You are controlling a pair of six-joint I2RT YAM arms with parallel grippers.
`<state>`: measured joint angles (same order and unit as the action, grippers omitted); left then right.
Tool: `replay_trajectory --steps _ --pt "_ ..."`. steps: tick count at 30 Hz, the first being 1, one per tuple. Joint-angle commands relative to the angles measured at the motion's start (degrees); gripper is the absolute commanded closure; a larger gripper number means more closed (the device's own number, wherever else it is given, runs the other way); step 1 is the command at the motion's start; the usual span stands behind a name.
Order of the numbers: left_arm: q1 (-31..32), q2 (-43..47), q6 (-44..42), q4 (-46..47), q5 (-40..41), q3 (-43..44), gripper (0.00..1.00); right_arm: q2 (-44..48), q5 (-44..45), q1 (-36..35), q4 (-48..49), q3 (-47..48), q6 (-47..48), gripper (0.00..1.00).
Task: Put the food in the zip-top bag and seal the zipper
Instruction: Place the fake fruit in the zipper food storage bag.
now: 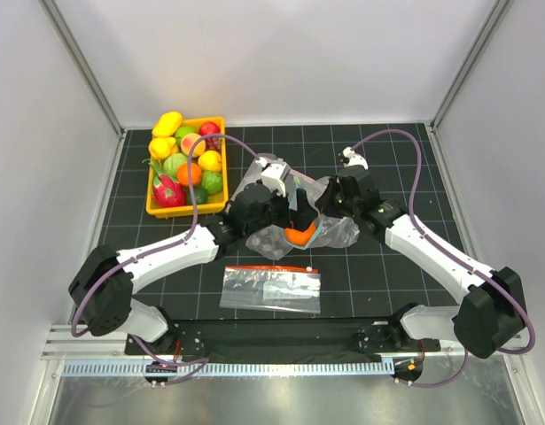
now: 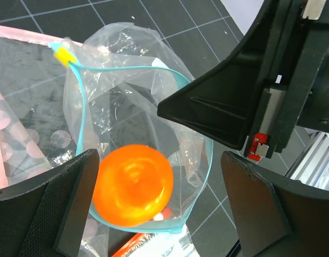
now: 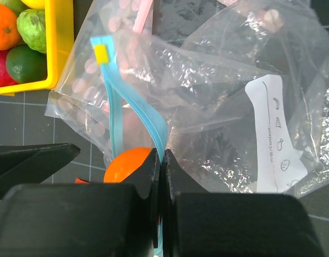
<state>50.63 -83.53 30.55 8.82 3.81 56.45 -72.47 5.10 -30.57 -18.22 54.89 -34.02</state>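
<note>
Right gripper [image 3: 161,158] is clamped tight on the zipper [image 3: 148,120], its two black fingers pressed together with the teal strip pinched between them, holding up one lip of the zip-top bag [image 3: 223,96]. A white label [image 3: 274,134] on the crinkled clear plastic carries the printed word "Content:" beside a column of small icons too fine to read.

Left gripper [image 2: 159,160] is poised over the bag's gaping mouth with its fingers [image 2: 68,203] spread wide and nothing in their grasp. Below and between them an orange fruit [image 2: 133,184] lies inside the teal-rimmed opening.

From above, both arms reach in from the near edge and meet at mid-table, the left arm angled in from the left, the right arm from the right, wrists tipped down over the bag, which sits on the black gridded mat [image 1: 378,266].

A dotted bag [image 3: 84,69] with a pink strip lies touching the left side of the zip-top bag. To its left stands a yellow basket [image 3: 60,43] heaped with fruit. A flat bag [image 1: 272,288] with a red-orange strip lies nearer the arm bases.
</note>
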Motion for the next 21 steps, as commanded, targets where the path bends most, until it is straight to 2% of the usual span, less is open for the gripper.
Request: replay_trajectory --steps 1,17,19,21 --pt "0.3 2.3 -1.9 0.1 -0.6 1.7 0.00 1.4 -1.1 -0.2 2.6 0.7 -0.7 0.99" --pt "0.3 4.0 -3.2 -4.0 1.1 3.3 0.00 2.6 1.0 -0.2 1.9 0.5 0.0 0.99" --pt "0.3 4.9 -3.6 -4.9 3.1 3.1 0.00 2.9 1.5 -0.2 1.9 0.5 -0.1 0.99" --pt "0.2 7.1 -3.9 -6.2 9.3 2.6 0.00 3.1 1.8 -0.2 1.8 0.4 0.0 0.99"
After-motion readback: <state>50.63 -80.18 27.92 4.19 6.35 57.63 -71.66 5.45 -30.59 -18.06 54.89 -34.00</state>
